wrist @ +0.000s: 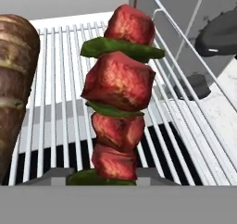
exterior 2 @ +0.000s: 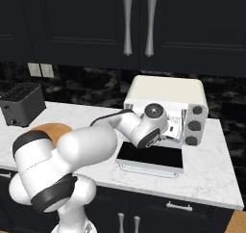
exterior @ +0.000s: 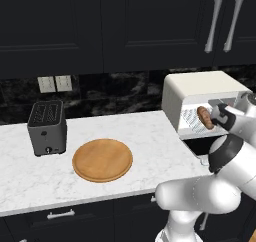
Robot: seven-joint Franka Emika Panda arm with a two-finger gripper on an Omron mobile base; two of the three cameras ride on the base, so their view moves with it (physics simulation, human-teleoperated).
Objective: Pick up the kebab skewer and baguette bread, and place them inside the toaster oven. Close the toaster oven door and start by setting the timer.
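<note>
holding the kebab skewer (wrist: pixel 121 96) pinched at its lower end in my gripper (wrist: pixel 104 176), long axis running straight out from the fingers over the toaster oven (exterior: pixel 200 93) wire rack (wrist: pixel 60 102); baguette bread (wrist: pixel 14 79) just alongside, over the rack.

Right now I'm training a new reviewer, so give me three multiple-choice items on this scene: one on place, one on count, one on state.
1. The baguette bread is: A on the wooden board; B inside the toaster oven; C in the slot toaster.
2. Knobs on the oven front: A one; B three; C five.
3. The toaster oven door is: A open; B shut; C removed.

B: the loaf sits in the oven cavity. B: three stacked round knobs. A: the glass panel lies flat in front.
</note>
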